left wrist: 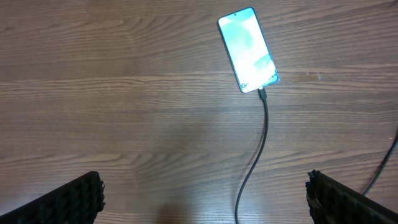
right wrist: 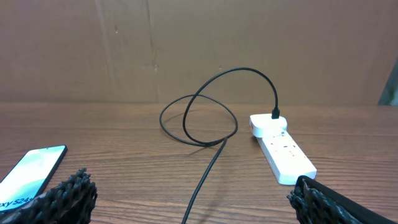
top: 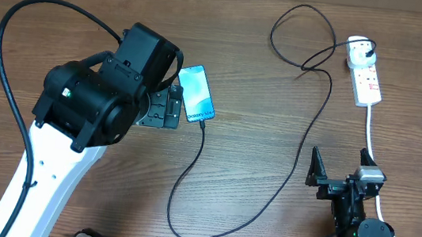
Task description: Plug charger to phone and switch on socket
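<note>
The wooden bench (top: pixel 206 22) fills my overhead view, with a brown cardboard wall (right wrist: pixel 186 43) along its far edge.

The biggest thing on it is the left arm (top: pixel 89 101), black over a white base, reaching in from the near left corner towards the middle. Its left gripper (left wrist: pixel 202 193) is spread wide and pinches nothing. It hangs over bare wood, with the phone lying ahead of it in the wrist view.

The right arm (top: pixel 358 223) is smaller from above and sits at the near right edge. The right gripper (right wrist: pixel 193 196) is also spread wide and empty.

The charger (left wrist: pixel 266 124) is a thin black cable that runs from the phone towards the near edge. It curls back there, climbs the right half of the bench and makes a loose loop close to the far edge before reaching the socket.

The socket (top: pixel 365 76) is a white strip lying near the far right corner. Its thick white cord (top: pixel 371 129) trails towards the near edge, past the right arm. The charger's black plug (right wrist: pixel 276 114) stands in a white adapter on the far end of the strip. I can see red markings on the strip, but they are too small for me to read the switch position.

The phone (top: pixel 195 93) lies flat a little left of the bench's middle, just beside the left arm's wrist, with its screen lit pale teal. The connector tip (left wrist: pixel 262 93) looks seated in its near end.
</note>
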Motion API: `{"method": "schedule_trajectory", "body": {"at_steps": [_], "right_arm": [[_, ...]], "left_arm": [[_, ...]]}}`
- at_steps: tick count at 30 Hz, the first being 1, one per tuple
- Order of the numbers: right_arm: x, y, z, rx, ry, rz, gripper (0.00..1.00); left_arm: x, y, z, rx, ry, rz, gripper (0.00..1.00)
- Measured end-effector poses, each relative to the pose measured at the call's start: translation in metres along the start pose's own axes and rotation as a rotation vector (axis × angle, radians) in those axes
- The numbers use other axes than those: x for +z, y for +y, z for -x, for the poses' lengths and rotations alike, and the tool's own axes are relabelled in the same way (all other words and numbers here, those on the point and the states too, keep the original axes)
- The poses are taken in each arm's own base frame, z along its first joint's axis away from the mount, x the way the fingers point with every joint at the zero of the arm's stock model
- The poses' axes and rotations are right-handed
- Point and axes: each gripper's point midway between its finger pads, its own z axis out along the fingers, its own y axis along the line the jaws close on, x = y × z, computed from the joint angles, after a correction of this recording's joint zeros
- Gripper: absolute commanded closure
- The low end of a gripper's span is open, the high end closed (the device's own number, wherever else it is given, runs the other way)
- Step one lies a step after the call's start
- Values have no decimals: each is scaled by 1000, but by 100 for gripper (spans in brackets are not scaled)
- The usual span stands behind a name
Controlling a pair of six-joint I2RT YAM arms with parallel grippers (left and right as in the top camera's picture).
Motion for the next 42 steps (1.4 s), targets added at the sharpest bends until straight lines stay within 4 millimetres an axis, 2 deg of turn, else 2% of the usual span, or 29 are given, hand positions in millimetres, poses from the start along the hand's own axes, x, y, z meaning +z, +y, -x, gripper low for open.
{"method": "schedule_trajectory", "body": {"at_steps": [12,33,42], "right_arm": [[0,0,0,0,0,0,0],[0,0,0,0,0,0,0],[0,0,0,0,0,0,0]], "left_arm": [[-2,-12,7,-12,-25,-65,0],[-31,-3,3,-23,-108,-110,0],[-35,-4,7,-25,-153,-128,1]]}}
